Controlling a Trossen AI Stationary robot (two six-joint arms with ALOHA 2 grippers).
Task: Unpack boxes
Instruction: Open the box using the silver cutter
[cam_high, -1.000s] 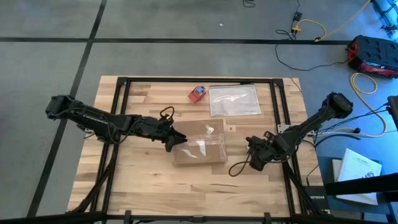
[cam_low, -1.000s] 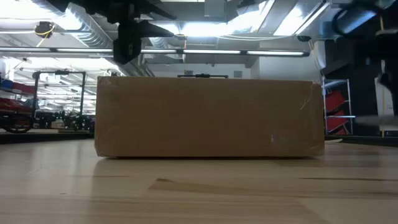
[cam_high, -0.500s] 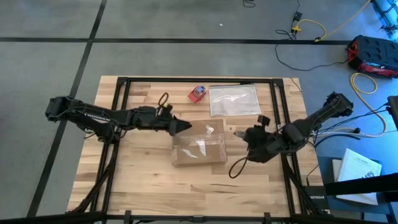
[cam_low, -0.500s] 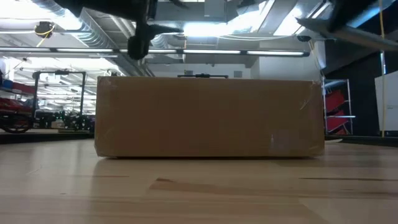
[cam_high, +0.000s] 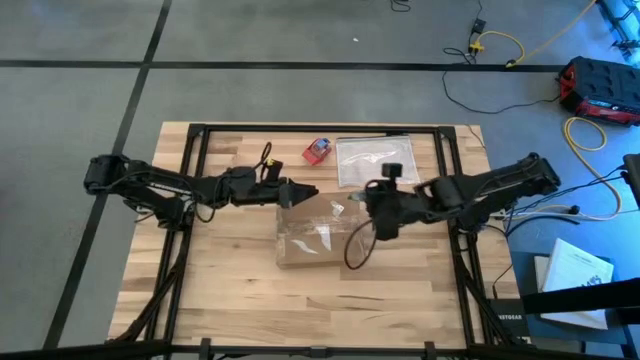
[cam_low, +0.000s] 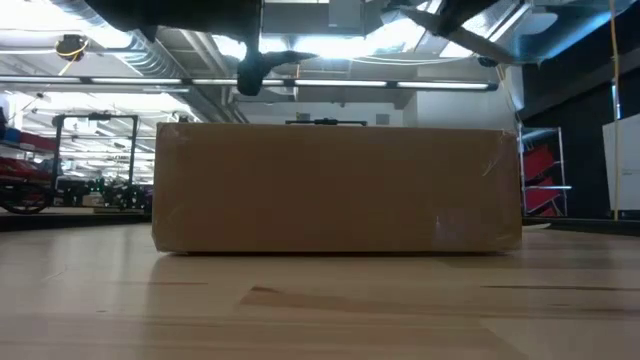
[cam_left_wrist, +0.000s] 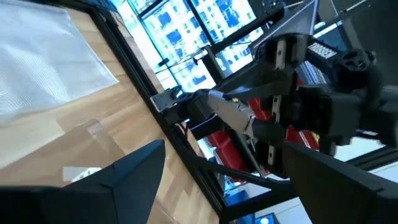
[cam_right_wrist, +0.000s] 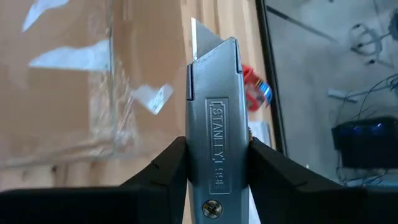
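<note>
The cardboard box sat flat around the middle of the desk, shiny tape strips across its top. The right hand hung over the box's right end, pinching a silver utility knife with the blade out. The left hand hovered just off the box's far left corner, fingers spread with nothing between them. Near the far edge lay a clear plastic bag and, beside it, a small red-and-blue thing.

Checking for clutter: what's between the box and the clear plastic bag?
Bare tabletop, in the high view: the box and the bag have only wood between them.
</note>
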